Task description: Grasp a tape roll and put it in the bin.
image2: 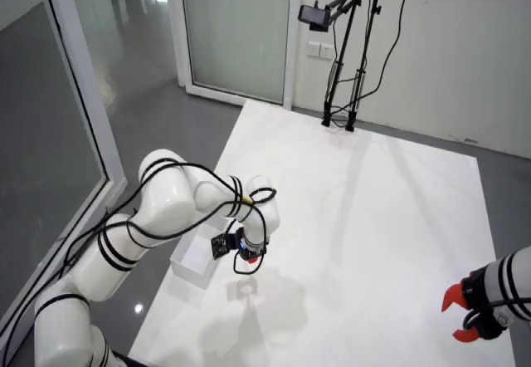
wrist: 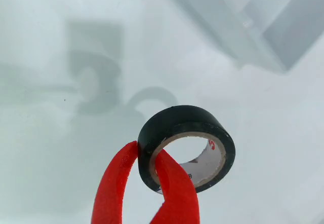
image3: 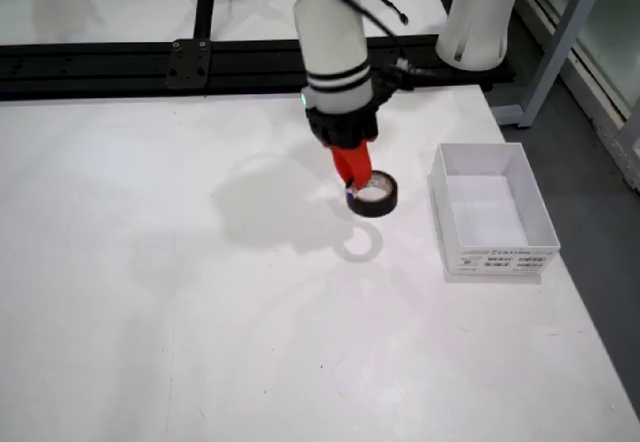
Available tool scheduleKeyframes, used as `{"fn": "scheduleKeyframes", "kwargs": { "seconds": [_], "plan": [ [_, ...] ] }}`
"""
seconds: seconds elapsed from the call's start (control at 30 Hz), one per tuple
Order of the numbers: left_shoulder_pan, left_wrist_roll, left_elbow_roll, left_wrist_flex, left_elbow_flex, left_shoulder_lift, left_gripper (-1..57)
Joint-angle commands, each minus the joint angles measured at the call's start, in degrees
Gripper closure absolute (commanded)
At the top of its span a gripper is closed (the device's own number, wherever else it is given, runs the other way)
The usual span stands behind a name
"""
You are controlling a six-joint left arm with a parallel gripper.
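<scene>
A black tape roll (wrist: pixel 185 119) with a pale cardboard core hangs above the white table (image3: pixel 150 292), casting a ring shadow below it. My gripper (wrist: pixel 147 153) is shut on the roll's wall, one red finger (wrist: pixel 174 183) inside the core and the other outside. In the overhead view the gripper (image3: pixel 355 182) points down with the tape roll (image3: pixel 386 202) at its tip, just left of the white bin (image3: pixel 545 224). The wrist view shows the bin (wrist: pixel 283 26) at the upper right, out of focus.
The bin is an open white box near the table's right edge in the overhead view. A black rail frame (image3: pixel 200 57) and a white arm base (image3: pixel 480 12) stand at the back. A second arm's red gripper (image2: pixel 463 313) sits at the far corner in the room view.
</scene>
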Motion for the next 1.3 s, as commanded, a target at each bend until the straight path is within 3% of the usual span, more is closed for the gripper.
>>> {"fn": "scheduleKeyframes", "kwargs": {
  "seconds": [0.03,0.33,0.73,1.3],
  "plan": [
    [7.16,0.12,0.76,9.19,11.73,-18.21,57.1],
    [11.99,0.12,0.85,12.44,12.52,-18.65,57.1],
    [15.86,0.03,-0.12,11.65,13.23,-12.05,57.2],
    [17.44,-0.58,1.02,1.89,13.23,-4.41,57.2]
  ]
}}
